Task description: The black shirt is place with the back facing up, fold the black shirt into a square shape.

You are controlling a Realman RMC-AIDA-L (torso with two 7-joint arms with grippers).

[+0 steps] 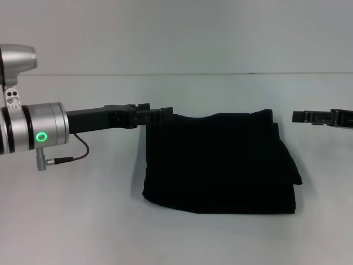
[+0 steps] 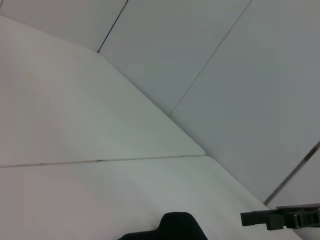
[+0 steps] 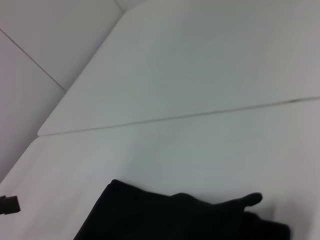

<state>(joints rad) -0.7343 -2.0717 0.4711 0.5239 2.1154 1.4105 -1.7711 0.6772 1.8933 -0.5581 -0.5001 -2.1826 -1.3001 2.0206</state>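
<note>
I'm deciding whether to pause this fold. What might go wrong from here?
1. The left gripper hovers open above the shirt's far left corner; if it grips there, pulling away may drag the stacked layers open.
2. The right gripper hangs apart from the shirt, so nothing pins the far right corner, which sticks up and may slump.
3. The layers on the right edge are offset, so the square may end uneven.

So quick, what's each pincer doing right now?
Left pincer: above the far left corner of the shirt; open, not gripping.
Right pincer: off to the shirt's right, apart from it; open, holding nothing.
</note>
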